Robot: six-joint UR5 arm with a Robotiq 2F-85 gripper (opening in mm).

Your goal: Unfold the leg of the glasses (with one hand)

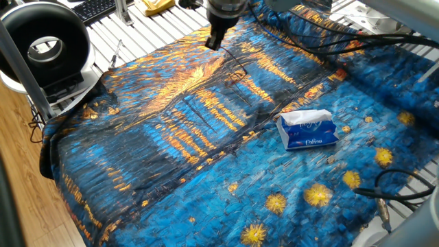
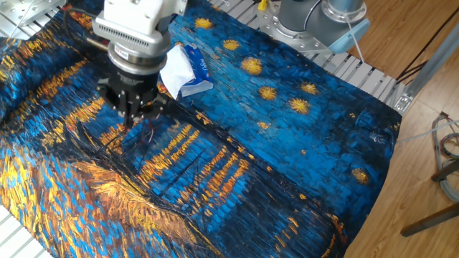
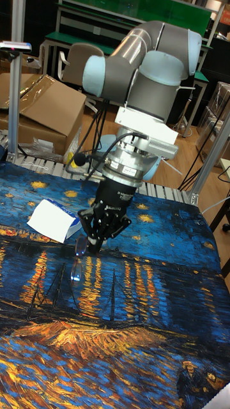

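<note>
Glasses: thin dark wire frame, clear oval lenses, one slim leg stretching out long. Held in the air by hand, well above painted cloth. Hand hanging directly over glasses, fingers pinching together on frame end; closed on glasses, as far as seen. Blue-white tissue pack sitting near hand. Cloth showing blue and orange starry-night picture, covering table. Behind tissue pack: cardboard box, green benches. Black round fan standing at cloth edge, wooden floor beside.
</note>
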